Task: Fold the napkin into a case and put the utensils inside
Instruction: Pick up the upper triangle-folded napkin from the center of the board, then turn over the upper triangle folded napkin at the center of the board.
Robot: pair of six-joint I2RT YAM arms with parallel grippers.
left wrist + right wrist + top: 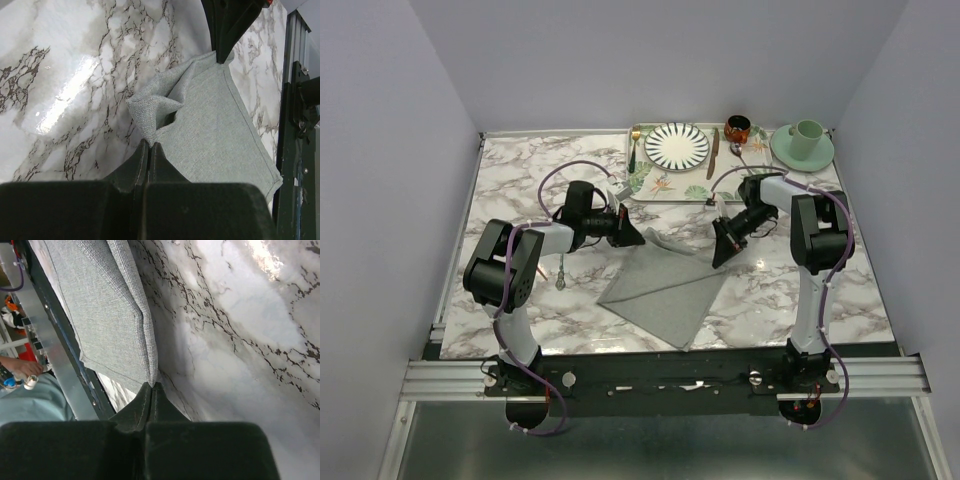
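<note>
The grey napkin (665, 290) lies partly folded at the table's middle, its far edge lifted between my two grippers. My left gripper (638, 237) is shut on its bunched far-left corner; the left wrist view shows the jaws (150, 145) pinching the cloth (215, 130). My right gripper (723, 255) is shut on the far-right corner, where the right wrist view shows the tips (152, 386) holding a doubled layer of cloth (105, 305). The copper-pink fork (562, 270) lies on the marble by my left arm. A slim spoon (740, 151) lies beside the dark mug.
At the back, a leaf-patterned tray (665, 187) holds a striped plate (677, 145), a gold fork with dark handle (634, 148) and a brown-handled knife (713, 152). A dark mug (737, 127) and a green cup on its saucer (803, 143) stand at the back right.
</note>
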